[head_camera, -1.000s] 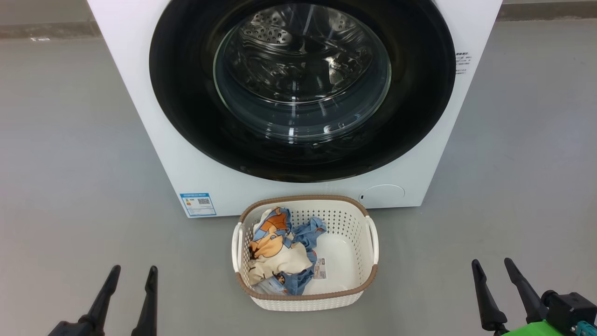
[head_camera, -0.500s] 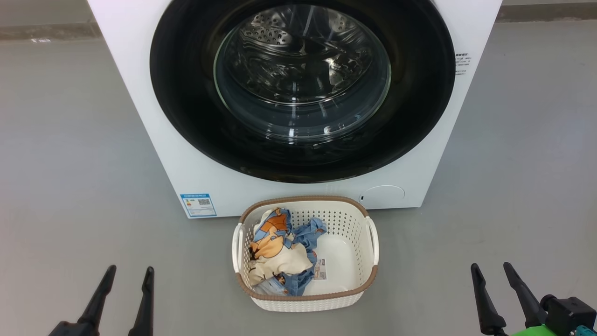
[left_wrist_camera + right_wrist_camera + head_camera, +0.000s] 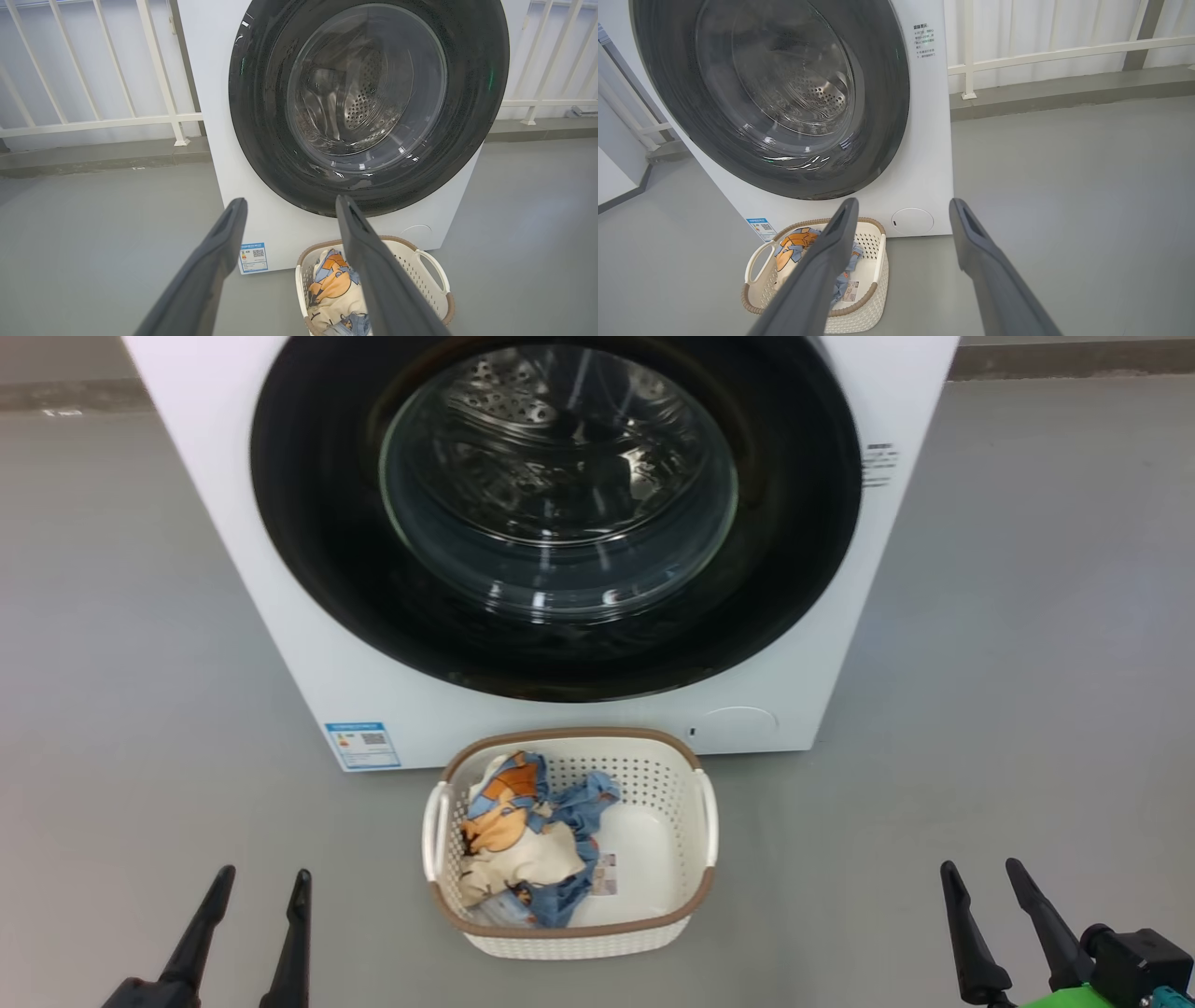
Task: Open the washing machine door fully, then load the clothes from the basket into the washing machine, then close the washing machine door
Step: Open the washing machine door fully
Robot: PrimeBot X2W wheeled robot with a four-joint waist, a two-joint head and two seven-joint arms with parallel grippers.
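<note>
The white washing machine (image 3: 280, 616) stands ahead on the grey floor, its black-rimmed round door (image 3: 308, 541) shut flat against the front, steel drum visible through the glass. The cream basket (image 3: 569, 933) sits on the floor just before it, holding light-blue and cream clothes (image 3: 518, 840) with orange figures in its left half. My left gripper (image 3: 261, 882) is open at the lower left, well left of the basket. At the lower right my right gripper (image 3: 980, 873) is open, empty too. The left wrist view shows the door (image 3: 261, 116), basket (image 3: 432, 270) and clothes (image 3: 334, 289).
A blue sticker (image 3: 362, 745) and a round service flap (image 3: 738, 721) mark the machine's lower front. White railings (image 3: 93, 121) and a low kerb (image 3: 1064, 91) run behind the machine. Open grey floor lies on both sides of the basket.
The whole head view has shifted: machine and basket now sit further left in the picture, so the camera turned. Both grippers stay open in the same lower corners.
</note>
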